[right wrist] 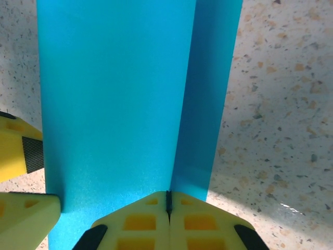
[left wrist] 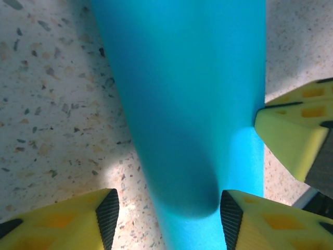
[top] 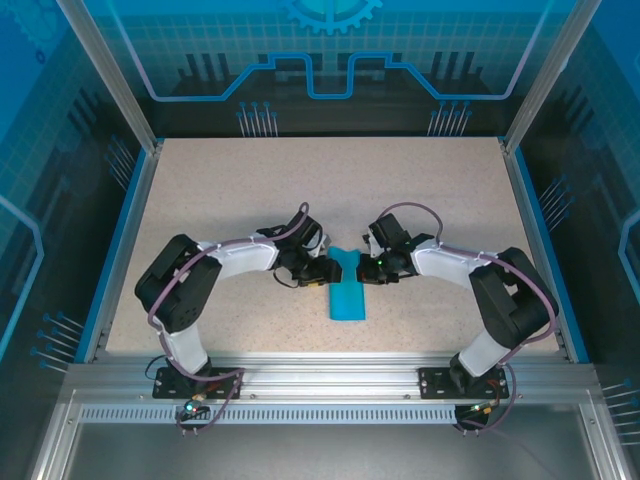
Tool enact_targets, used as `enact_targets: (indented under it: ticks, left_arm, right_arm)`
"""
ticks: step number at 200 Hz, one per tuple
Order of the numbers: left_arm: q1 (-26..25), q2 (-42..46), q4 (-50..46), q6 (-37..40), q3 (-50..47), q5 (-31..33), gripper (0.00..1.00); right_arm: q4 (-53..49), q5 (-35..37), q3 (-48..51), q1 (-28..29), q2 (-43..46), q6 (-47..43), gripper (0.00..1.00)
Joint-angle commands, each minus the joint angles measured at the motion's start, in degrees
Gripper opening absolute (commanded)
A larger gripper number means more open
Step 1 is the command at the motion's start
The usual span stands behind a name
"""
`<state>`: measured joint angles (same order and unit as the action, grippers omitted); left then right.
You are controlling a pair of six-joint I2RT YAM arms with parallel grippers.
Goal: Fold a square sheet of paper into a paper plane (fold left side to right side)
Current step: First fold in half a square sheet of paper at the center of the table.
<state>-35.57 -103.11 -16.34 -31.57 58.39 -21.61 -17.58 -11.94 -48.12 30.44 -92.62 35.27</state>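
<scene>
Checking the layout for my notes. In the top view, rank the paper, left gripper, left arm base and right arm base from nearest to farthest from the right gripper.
From the right gripper:
1. paper, at its fingertips, just left of it.
2. left gripper, across the paper, to the left.
3. right arm base, near table edge, right side.
4. left arm base, near table edge, far left.

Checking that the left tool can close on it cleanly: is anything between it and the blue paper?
Nothing visible. The open left tool straddles the folded blue paper, with only paper between its fingers. The right tool, shut on the top layer's loose edge, sits at the paper's edge beside that gap, not in it.
</scene>
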Motion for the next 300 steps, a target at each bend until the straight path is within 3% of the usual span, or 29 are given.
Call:
enact_targets:
  ticks: [1,43,121,194,237,300]
  left_arm:
    - [-1.46,-2.12,-4.49,0.09,2.65,3.64,0.55]
    - [-3.03,-4.44,-7.14,0.45,4.49,6.45,0.54]
    - [-4.65,-7.78,-8.62,0.38,6.60,7.20,0.55]
    - [-5.83,-11.10,-11.16,0.63,9.62,8.07,0.57]
    - [-6.50,-12.79,-12.38,1.16,11.38,7.97,0.58]
    - [-6.87,-14.37,-13.38,1.16,13.17,8.07,0.59]
  right_arm:
    - [-1.92,0.95,-1.37,0.94,-0.90,-0.90,0.04]
    - [-1.82,1.97,-1.14,0.90,-0.13,-0.90,0.13]
    - [-4.78,13.29,2.86,-0.85,10.86,0.25,0.49]
    - [-3.75,17.32,10.18,-3.27,23.93,3.39,0.79]
    - [-4.04,16.53,12.08,-4.44,28.33,3.71,0.91]
    - [-4.40,15.55,12.74,-5.05,30.04,3.75,0.94]
